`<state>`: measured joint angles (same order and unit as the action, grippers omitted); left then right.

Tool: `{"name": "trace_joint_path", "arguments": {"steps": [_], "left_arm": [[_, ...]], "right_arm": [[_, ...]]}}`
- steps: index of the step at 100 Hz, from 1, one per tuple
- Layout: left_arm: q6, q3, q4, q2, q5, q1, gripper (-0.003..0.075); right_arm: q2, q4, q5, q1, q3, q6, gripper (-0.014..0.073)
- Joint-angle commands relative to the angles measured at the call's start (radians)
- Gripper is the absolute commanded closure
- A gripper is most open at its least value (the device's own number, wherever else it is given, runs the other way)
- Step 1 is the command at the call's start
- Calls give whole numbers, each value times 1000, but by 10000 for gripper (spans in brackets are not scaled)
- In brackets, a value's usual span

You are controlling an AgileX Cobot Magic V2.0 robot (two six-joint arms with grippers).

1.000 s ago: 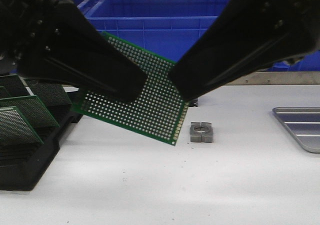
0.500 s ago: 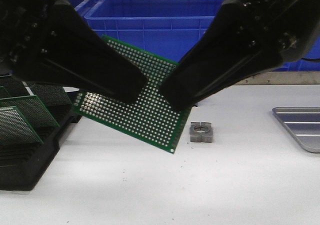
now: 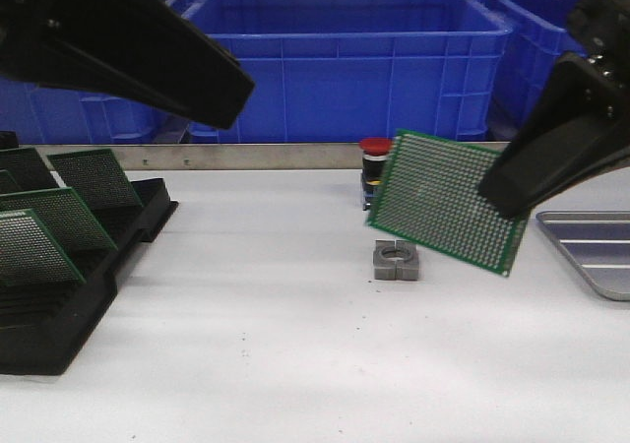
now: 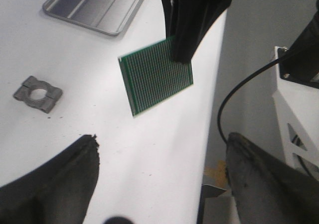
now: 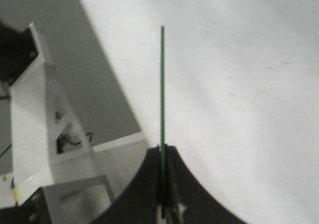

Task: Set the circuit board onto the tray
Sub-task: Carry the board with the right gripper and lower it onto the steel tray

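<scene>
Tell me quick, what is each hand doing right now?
Left hand: open, holding nothing.
Right hand: closed on the circuit board, holding it in the air.

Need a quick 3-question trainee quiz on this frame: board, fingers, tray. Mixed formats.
1. True or false: the circuit board is lying flat on the tray.
2. Multiple choice: which gripper holds the board? A) left gripper B) right gripper C) both
3. Fill in: the small grey metal block rests on the white ____.

Key:
1. False. The board hangs tilted in the air, short of the tray.
2. B. The right fingers are shut on the board's edge; the left fingers are spread and empty.
3. Table.
</scene>
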<state>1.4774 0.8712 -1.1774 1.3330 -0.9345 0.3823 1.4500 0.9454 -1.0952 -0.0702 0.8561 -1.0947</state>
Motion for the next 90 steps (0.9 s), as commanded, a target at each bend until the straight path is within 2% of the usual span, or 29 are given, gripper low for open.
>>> {"name": "trace_joint_path", "arguments": {"steps": [1, 17, 31, 47, 65, 70, 75, 90], "left_arm": [[3, 53, 3, -21, 2, -21, 223], [3, 60, 93, -21, 87, -29, 223], [3, 60, 133, -21, 115, -29, 223], [3, 60, 144, -21, 165, -29, 223], [3, 60, 232, -21, 215, -29, 223], [3, 60, 247, -21, 220, -29, 223], [3, 60, 260, -21, 227, -29, 223], [1, 60, 317, -21, 270, -29, 223]], "right_arm": [[-26, 35, 46, 92, 29, 50, 653], [-25, 35, 250, 250, 29, 113, 653], [3, 35, 391, 329, 29, 113, 653], [75, 36, 480, 350, 29, 113, 653], [125, 40, 585, 350, 29, 113, 626], [127, 40, 605, 350, 29, 113, 573], [127, 40, 619, 350, 29, 113, 480], [125, 36, 668, 350, 29, 112, 79]]}}
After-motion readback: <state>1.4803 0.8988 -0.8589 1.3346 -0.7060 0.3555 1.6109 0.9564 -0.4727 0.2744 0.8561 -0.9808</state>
